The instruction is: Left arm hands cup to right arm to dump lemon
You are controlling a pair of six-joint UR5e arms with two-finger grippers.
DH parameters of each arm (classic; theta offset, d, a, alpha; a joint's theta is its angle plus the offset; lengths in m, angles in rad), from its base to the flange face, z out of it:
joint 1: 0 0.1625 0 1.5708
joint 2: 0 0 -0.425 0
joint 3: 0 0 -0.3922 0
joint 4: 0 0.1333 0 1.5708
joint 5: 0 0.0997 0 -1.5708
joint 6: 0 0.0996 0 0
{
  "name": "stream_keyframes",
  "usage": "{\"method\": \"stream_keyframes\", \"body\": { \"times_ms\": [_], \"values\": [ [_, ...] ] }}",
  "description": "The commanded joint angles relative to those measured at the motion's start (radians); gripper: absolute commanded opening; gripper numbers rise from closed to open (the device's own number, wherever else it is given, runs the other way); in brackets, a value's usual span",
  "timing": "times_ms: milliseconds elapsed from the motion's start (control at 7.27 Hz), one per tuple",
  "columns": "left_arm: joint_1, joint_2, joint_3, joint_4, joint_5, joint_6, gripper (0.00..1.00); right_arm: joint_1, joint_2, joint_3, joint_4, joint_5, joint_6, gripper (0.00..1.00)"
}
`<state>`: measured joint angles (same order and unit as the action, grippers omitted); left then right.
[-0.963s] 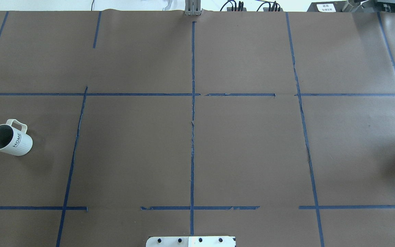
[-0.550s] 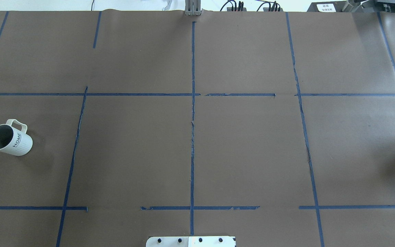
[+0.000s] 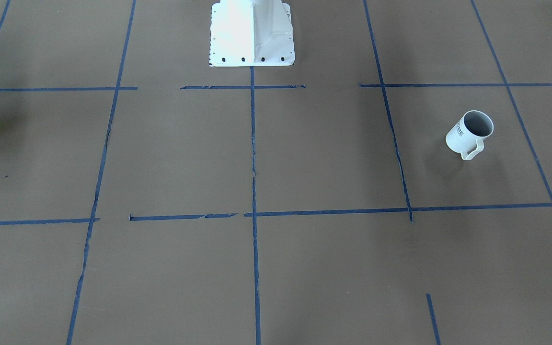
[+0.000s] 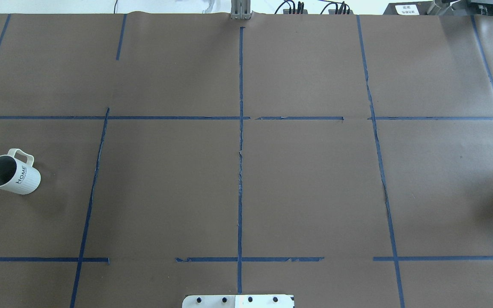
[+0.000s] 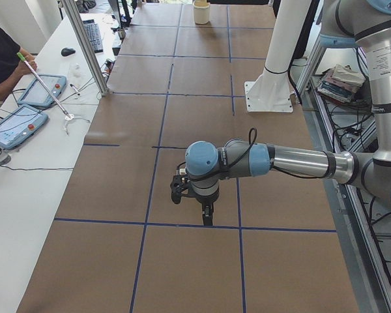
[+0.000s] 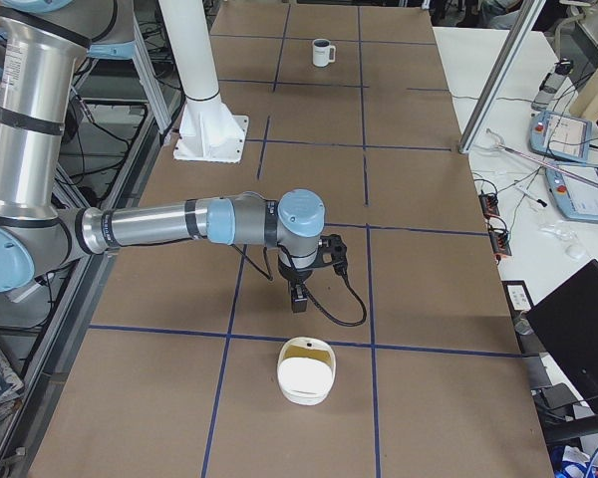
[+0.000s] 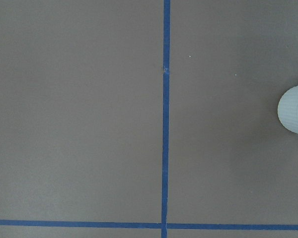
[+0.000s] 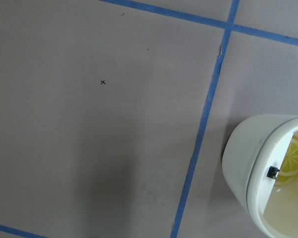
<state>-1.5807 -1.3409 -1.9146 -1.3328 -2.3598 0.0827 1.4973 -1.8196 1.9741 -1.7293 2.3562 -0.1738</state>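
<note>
The cup (image 4: 12, 173), a white ribbed mug with "HOME" on its side, stands upright at the table's left end, handle toward the far side. It also shows in the front view (image 3: 470, 132), the right side view (image 6: 322, 52) (image 5: 201, 12), and at the right edge of the left wrist view (image 7: 294, 111). Its inside shows only grey; no lemon shows in it. The left gripper (image 5: 192, 207) hangs over the table well short of the cup. The right gripper (image 6: 298, 299) hangs over the right end. Both show only in side views, so I cannot tell open or shut.
A white lidded container (image 6: 305, 370) stands on the table just beyond the right gripper; in the right wrist view (image 8: 260, 163) a yellow slice shape shows inside it. The robot's white base (image 3: 251, 33) stands at the table's middle edge. Operators' tablets (image 5: 16, 127) lie on a side table.
</note>
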Motion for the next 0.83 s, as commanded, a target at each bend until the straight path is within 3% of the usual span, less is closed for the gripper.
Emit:
{"method": "stream_keyframes", "body": {
  "times_ms": [0, 688],
  "values": [
    [-0.001, -0.078, 0.069, -0.003, -0.001, -0.001, 1.0, 0.0, -0.001, -0.001, -0.001, -0.008, 0.007, 1.0],
    [-0.001, -0.106, 0.075, -0.006, -0.001, -0.001, 1.0, 0.0, 0.003, -0.008, 0.001, -0.002, 0.007, 1.0]
  ]
}}
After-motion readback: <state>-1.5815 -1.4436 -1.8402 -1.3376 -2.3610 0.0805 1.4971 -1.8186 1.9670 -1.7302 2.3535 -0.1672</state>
